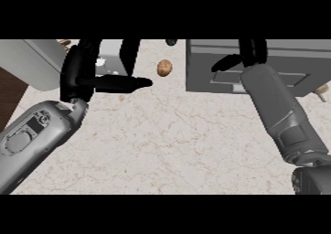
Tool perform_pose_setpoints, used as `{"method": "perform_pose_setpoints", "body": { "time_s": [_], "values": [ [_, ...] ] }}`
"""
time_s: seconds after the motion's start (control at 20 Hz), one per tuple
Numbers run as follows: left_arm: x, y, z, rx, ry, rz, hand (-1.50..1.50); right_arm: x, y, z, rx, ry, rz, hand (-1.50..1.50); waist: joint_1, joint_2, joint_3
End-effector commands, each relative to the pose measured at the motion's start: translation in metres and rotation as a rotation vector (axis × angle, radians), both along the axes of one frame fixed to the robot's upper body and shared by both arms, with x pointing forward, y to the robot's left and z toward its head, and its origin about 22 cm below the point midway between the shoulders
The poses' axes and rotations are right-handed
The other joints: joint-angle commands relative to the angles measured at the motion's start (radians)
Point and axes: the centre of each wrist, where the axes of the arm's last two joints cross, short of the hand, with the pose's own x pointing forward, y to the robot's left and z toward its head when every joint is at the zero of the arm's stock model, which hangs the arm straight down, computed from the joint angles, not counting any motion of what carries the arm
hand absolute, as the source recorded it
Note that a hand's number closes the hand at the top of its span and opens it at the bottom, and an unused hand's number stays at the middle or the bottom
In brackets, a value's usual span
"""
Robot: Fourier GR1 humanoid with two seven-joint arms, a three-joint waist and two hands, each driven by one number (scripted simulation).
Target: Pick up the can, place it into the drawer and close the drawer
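Right hand (252, 55): found over the dark grey box-shaped drawer (209, 55), grip impossible to tell; judged set there for depositing or closing. Found left hand (77, 73) open, upright, well left of drawer. Cannot locate can; possibly hidden beneath right hand.

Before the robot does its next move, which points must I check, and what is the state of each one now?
1. Can located: cannot tell. No can shows on the counter.
2. Right robot hand at the grey drawer unit: ok. It lies on the unit, fingers straight.
3. Drawer closed: cannot tell from this steep view.
4. Left robot hand free: ok. It is open, fingers up, at the view's upper left; whether it touches the white object behind it, cannot tell.
5. Brown round item out of the way: ok. It lies on the counter, apart from both hands.
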Motion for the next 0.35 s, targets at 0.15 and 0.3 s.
{"method": "perform_pose_setpoints", "body": {
  "time_s": [0.15,0.3],
  "values": [
    [-0.003,0.022,0.000,0.007,-0.006,0.025,-1.50,0.007,0.020,0.021,0.370,-0.030,0.063,-1.50,-0.003,-0.013,-0.006],
    [-0.008,0.021,-0.003,-0.015,0.007,0.031,-1.50,0.012,0.016,0.040,0.403,-0.045,0.073,-1.50,-0.005,-0.016,-0.006]
  ]
}}
